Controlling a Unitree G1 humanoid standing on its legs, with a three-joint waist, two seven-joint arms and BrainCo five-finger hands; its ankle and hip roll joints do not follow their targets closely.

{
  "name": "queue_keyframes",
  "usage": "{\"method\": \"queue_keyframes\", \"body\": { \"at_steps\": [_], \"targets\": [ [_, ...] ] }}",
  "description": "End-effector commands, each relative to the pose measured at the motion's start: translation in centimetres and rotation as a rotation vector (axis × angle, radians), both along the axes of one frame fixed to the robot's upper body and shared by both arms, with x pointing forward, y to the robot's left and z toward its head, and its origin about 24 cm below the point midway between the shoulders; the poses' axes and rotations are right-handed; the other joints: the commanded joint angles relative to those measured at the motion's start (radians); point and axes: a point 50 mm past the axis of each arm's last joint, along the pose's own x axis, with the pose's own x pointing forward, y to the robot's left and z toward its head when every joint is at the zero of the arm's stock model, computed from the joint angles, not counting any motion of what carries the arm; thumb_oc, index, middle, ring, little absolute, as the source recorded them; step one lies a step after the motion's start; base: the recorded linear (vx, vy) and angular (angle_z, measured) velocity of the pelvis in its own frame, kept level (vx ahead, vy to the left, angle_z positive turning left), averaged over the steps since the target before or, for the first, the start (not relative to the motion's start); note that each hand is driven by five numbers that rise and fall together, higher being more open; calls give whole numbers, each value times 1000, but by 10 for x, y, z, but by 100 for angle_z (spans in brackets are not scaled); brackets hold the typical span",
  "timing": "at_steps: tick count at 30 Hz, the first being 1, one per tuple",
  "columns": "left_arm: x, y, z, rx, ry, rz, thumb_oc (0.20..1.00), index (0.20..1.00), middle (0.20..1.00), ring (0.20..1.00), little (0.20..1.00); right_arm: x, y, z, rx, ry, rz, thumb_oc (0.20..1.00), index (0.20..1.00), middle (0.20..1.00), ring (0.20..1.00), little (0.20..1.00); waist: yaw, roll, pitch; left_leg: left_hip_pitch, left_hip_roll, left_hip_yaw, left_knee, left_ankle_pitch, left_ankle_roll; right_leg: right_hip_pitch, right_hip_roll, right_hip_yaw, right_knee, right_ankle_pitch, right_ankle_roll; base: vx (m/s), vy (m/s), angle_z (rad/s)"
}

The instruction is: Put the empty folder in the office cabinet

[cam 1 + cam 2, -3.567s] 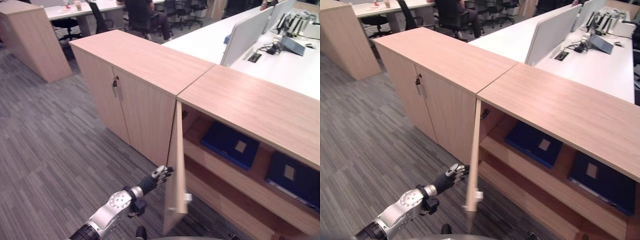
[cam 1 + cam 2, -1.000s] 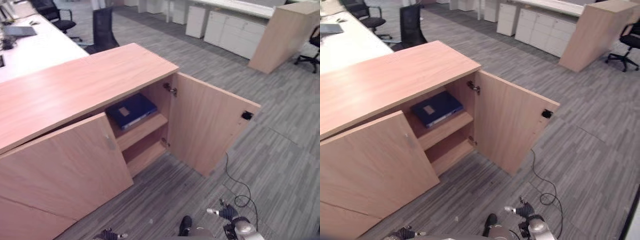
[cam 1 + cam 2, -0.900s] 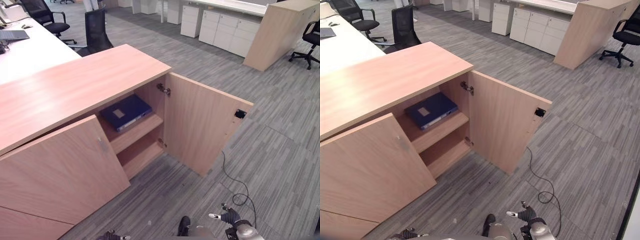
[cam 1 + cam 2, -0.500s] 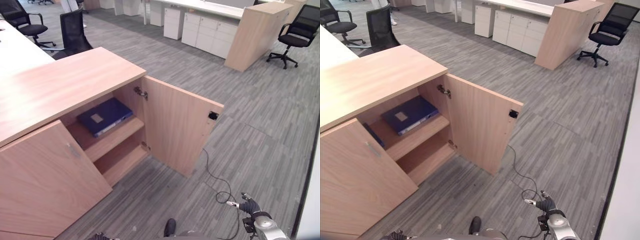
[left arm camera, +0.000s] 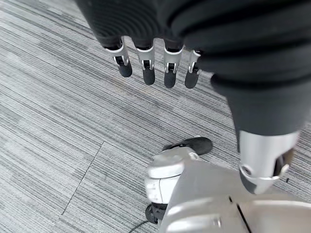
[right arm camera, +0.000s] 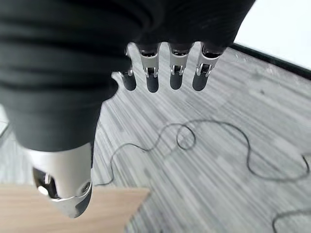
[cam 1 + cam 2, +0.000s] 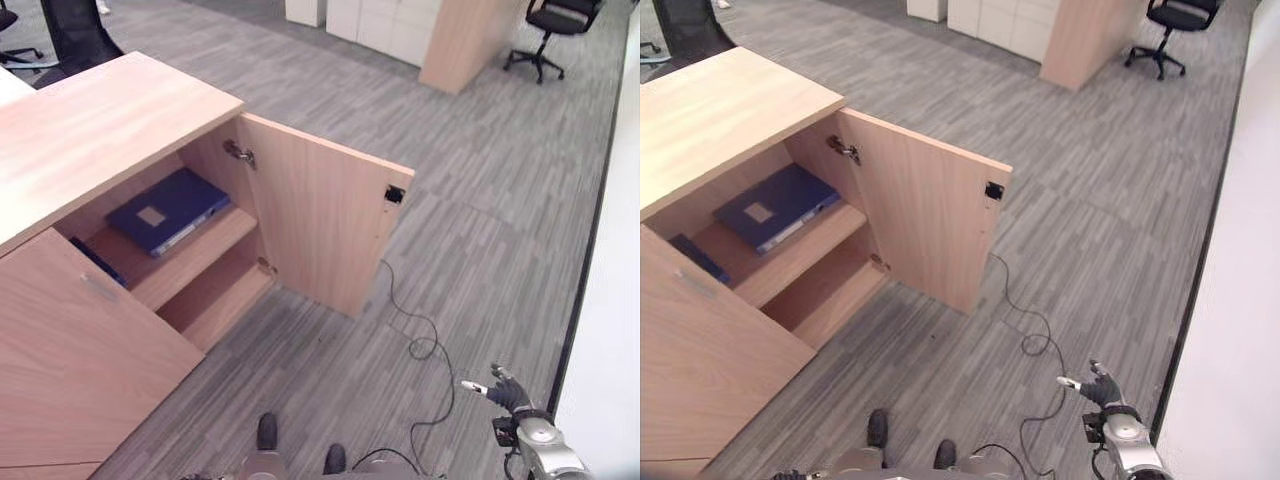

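The office cabinet (image 7: pixel 110 110), flat pale wood laminate, stands open at ten o'clock; its right door (image 7: pixel 320 225) juts out and could be clipped in turning. The folder (image 7: pixel 168 208), a dark-blue slab, lies on the upper shelf. Right hand (image 7: pixel 505 392) and left hand (image 5: pixel 155 60) hang relaxed, holding nothing.
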Motion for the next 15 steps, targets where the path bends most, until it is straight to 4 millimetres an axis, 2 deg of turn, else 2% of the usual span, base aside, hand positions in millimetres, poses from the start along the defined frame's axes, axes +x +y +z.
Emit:
{"method": "queue_keyframes", "body": {
  "at_steps": [1, 2, 4, 5, 6, 8, 9, 10, 11, 12, 14, 15],
  "targets": [
    [8, -4, 0, 34, -14, -53, 1000, 1000, 1000, 1000, 1000, 28, 0, -3, 7, 1, -124, 1000, 1000, 1000, 1000, 1000, 64, 8, -91, -9, -68, 11, 0, 46, 43, 60, -176, -76, -53, -24, 211, 363, 513, -80],
    [9, -14, -2, 8, -22, -108, 1000, 1000, 1000, 1000, 1000, 27, -3, -8, 13, 76, -168, 1000, 1000, 1000, 1000, 1000, 100, 41, -111, 24, -105, 20, -2, 20, 69, 65, -239, -91, -17, -22, 242, 281, 503, -57],
    [3, -19, -4, -18, -2, -96, 1000, 1000, 1000, 1000, 1000, 40, -1, -1, 2, 43, -142, 1000, 1000, 1000, 1000, 1000, 102, 61, -111, 53, -126, 47, -9, 6, 86, 47, -304, -94, 46, -9, 262, 190, 438, 14],
    [1, -15, -4, 3, 13, -101, 1000, 1000, 1000, 1000, 1000, 51, -16, 13, -15, 9, -181, 1000, 1000, 1000, 1000, 1000, 114, 64, -112, 65, -133, 56, -10, -2, 89, 44, -335, -110, 69, -3, 266, 86, 220, 22],
    [1, -15, -4, 2, 12, -101, 1000, 1000, 1000, 1000, 1000, 51, -17, 13, -15, 8, -181, 1000, 1000, 1000, 1000, 1000, 115, 64, -109, 66, -134, 57, -10, -2, 89, 44, -336, -109, 71, -4, 267, 94, 177, -35],
    [-3, -15, -4, -4, 25, -108, 1000, 1000, 1000, 1000, 1000, 48, -30, 18, -21, 18, -210, 1000, 1000, 1000, 1000, 1000, 137, 65, -109, 85, -145, 79, -15, -16, 91, 30, -377, -167, 74, 48, 267, 84, 136, -67],
    [-8, -15, -5, -6, 36, -112, 1000, 1000, 1000, 1000, 1000, 49, -40, 23, -25, 12, -246, 1000, 1000, 1000, 1000, 1000, 132, 71, -103, 95, -140, 81, -15, -20, 91, -6, -345, -184, 47, 68, 247, 47, 66, -29],
    [-8, -15, -5, -6, 36, -111, 1000, 1000, 1000, 1000, 1000, 49, -40, 24, -25, 12, -246, 1000, 1000, 1000, 1000, 1000, 132, 71, -103, 95, -139, 81, -15, -20, 90, -7, -344, -184, 47, 68, 247, 43, -2, 0],
    [-10, -13, -5, -14, 43, -120, 1000, 1000, 1000, 1000, 1000, 52, -45, 29, -27, -17, -270, 1000, 1000, 1000, 1000, 1000, 112, 62, -82, 98, -149, 64, -7, -20, 98, -53, -248, -123, 15, 55, 230, 38, -19, 9],
    [-11, -13, -5, -20, 48, -148, 1000, 1000, 1000, 1000, 1000, 53, -48, 31, -40, -30, -282, 1000, 1000, 1000, 1000, 1000, 100, 60, -69, 106, -153, 58, -7, -20, 101, -67, -212, -79, 8, 47, 228, 91, -30, 21],
    [-13, -10, -4, -15, 53, -138, 1000, 1000, 1000, 1000, 1000, 58, -47, 35, -40, -49, -271, 1000, 1000, 1000, 1000, 1000, 95, 53, -67, 113, -156, 53, -7, -21, 100, -55, -194, -60, -19, 52, 232, 108, -33, 36],
    [-19, -8, -4, -14, 72, -129, 1000, 1000, 1000, 1000, 1000, 60, -50, 39, -47, -66, -279, 1000, 1000, 1000, 1000, 1000, 95, 41, -72, 128, -158, 44, -9, -27, 99, -31, -181, -65, -45, 56, 219, 99, -47, 52]
  ]
}}
